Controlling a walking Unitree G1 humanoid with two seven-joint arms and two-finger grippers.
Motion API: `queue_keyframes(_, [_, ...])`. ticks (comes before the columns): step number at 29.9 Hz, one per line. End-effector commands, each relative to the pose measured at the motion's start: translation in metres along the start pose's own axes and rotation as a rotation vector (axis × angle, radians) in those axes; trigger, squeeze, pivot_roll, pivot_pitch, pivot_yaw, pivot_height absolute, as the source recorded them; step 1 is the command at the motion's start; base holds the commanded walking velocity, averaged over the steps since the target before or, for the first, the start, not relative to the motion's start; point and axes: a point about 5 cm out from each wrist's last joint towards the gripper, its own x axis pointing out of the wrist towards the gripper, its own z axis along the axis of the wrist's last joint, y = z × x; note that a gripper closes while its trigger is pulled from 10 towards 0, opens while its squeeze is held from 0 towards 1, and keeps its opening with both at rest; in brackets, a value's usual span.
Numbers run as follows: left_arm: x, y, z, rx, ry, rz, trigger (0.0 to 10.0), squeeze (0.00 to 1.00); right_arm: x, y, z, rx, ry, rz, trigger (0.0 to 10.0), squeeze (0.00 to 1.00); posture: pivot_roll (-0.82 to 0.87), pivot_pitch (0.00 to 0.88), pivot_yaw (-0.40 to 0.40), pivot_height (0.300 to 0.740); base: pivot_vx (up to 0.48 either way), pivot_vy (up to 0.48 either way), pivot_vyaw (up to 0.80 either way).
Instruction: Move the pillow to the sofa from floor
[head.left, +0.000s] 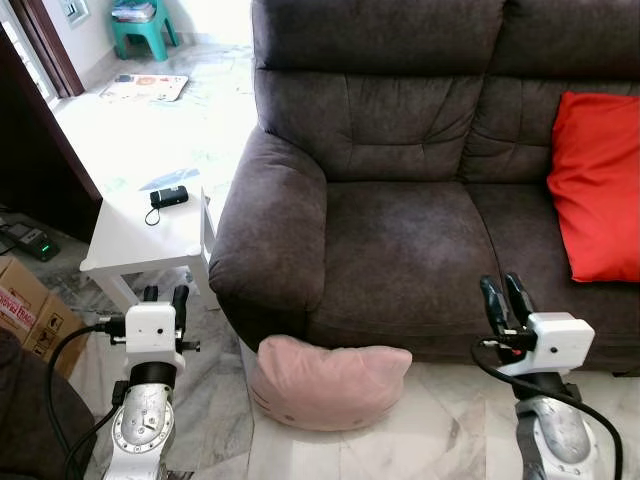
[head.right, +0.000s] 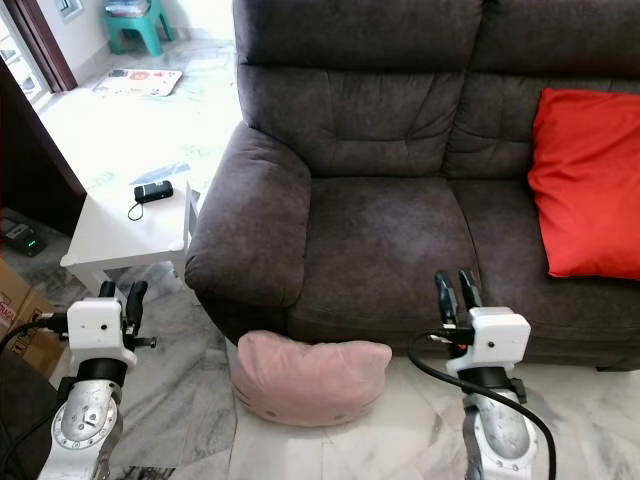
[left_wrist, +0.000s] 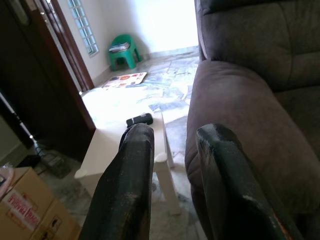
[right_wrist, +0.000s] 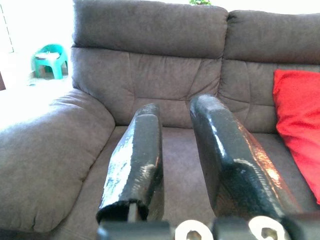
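A pink pillow (head.left: 330, 385) lies on the marble floor, pressed against the front base of the dark grey sofa (head.left: 400, 240), below its left seat. My left gripper (head.left: 165, 293) is held up left of the pillow, beside the sofa's armrest (left_wrist: 235, 115), open with nothing between its fingers (left_wrist: 132, 170). To the right of the pillow, my right gripper (head.left: 500, 282) hovers in front of the seat edge, also open and empty, its fingers (right_wrist: 137, 155) pointing at the sofa's backrest. A red cushion (head.left: 600, 185) leans on the right seat.
A low white side table (head.left: 125, 245) with a small black device (head.left: 168, 196) stands left of the armrest. Cardboard boxes (head.left: 25, 305) sit at the far left by a dark door. A green stool (head.left: 140, 30) and a floor mat (head.left: 145, 87) lie further back.
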Motion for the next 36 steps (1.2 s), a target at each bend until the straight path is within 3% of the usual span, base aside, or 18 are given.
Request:
queue_keyframes(1, [0.004, 0.002, 0.007, -0.013, -0.008, -0.006, 10.0, 0.00, 0.002, 0.000, 0.007, 0.003, -0.014, -0.011, 10.0, 0.00, -0.03, 0.094, -0.007, 0.740, 0.000, 0.000, 0.00])
queue_keyframes(6, [0.012, -0.006, 0.012, -0.035, -0.012, -0.061, 10.0, 0.00, 0.016, 0.009, 0.020, 0.058, -0.067, -0.058, 10.0, 0.00, -0.03, 0.095, -0.003, 0.740, 0.000, 0.000, 0.00])
queue_keyframes(17, [0.029, -0.034, 0.020, -0.075, -0.029, -0.168, 10.0, 0.00, 0.030, 0.016, 0.017, 0.096, -0.026, -0.075, 10.0, 0.00, -0.04, 0.105, -0.004, 0.740, 0.000, 0.000, 0.00])
queue_keyframes(32, [0.030, -0.032, 0.023, -0.076, -0.044, -0.167, 10.0, 0.00, 0.036, 0.017, 0.017, 0.103, -0.008, -0.085, 10.0, 0.00, -0.03, 0.130, -0.010, 0.740, 0.000, 0.000, 0.00])
queue_keyframes(36, [0.030, -0.032, 0.022, -0.077, -0.044, -0.166, 10.0, 0.00, 0.037, 0.016, 0.017, 0.111, -0.008, -0.094, 10.0, 0.00, -0.04, 0.128, -0.012, 0.740, 0.000, 0.000, -0.74])
